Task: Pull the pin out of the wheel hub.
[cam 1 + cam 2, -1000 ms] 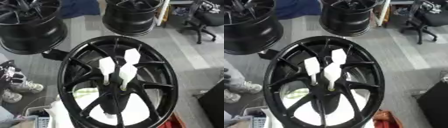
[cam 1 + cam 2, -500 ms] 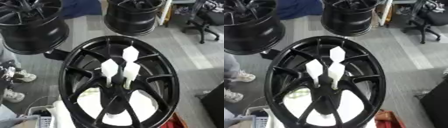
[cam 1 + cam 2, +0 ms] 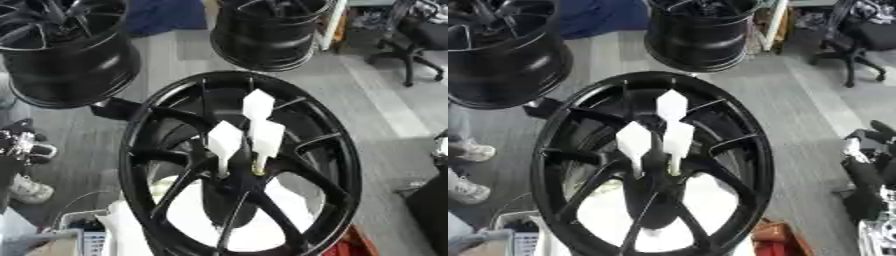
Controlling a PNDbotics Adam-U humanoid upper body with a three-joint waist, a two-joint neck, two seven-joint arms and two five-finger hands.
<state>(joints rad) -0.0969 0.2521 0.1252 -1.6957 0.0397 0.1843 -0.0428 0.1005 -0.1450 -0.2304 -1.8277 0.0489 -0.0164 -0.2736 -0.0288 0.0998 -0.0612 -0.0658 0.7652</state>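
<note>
Lying nearly flat, face up, at the centre of both views, the black wheel hub (image 3: 229, 79) fills most of the picture, its spokes converging on a dark central boss just below the middle.

Three white pins rise from that boss, each ending in a flat, diamond-shaped head. The tallest pin (image 3: 258, 105) points toward 12 o'clock. A second pin (image 3: 225, 140) sits at about 10 o'clock from the boss, and a third pin (image 3: 267, 137) at about 1 o'clock, its head just beside the stem of the tallest. All three are seated in the hub; nothing touches them.

The robot's right hand (image 3: 866, 172) appears in both views, as a dark shape at the 3 o'clock edge, well apart from the hub's rim. How far it is open cannot be told, and it has no contact with any pin. The left hand shows only in the left eye view, at the 9 o'clock edge.

A white surface (image 3: 197, 210) is visible through the lower spokes, toward 6 o'clock. Two further black wheels stand on the grey floor behind: one (image 3: 66, 55) at 10 o'clock, another (image 3: 267, 30) at 12 o'clock. An office chair (image 3: 420, 40) occupies the 2 o'clock corner.
</note>
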